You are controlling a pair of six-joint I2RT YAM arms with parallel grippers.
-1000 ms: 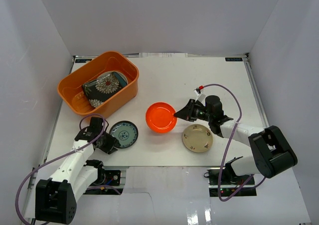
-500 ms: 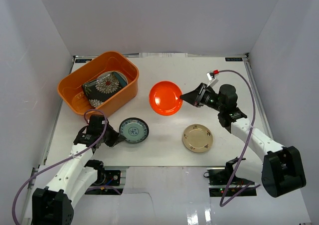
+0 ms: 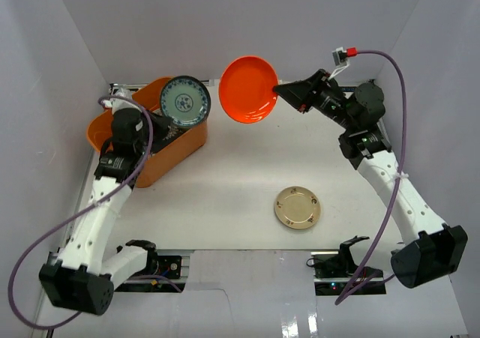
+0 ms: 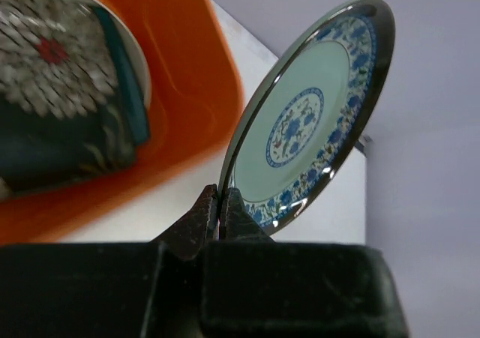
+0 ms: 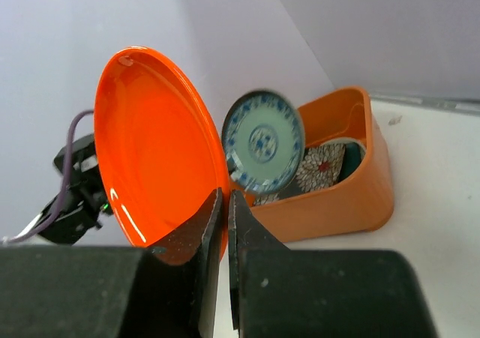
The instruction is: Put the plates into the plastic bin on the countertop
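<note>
Two plates are up in the air. Your left gripper (image 4: 219, 203) is pinched tight on the lower rim of the blue patterned plate (image 3: 185, 101), holding it on edge at the right end of the orange bin (image 3: 174, 152). Your right gripper (image 5: 225, 201) is clamped on the rim of the red plate (image 3: 248, 89), which is tilted up just right of the bin. A floral square plate (image 4: 52, 83) lies inside the bin on a teal plate (image 4: 124, 98). The gold plate (image 3: 298, 207) sits on the white countertop (image 3: 240, 173), well apart.
</note>
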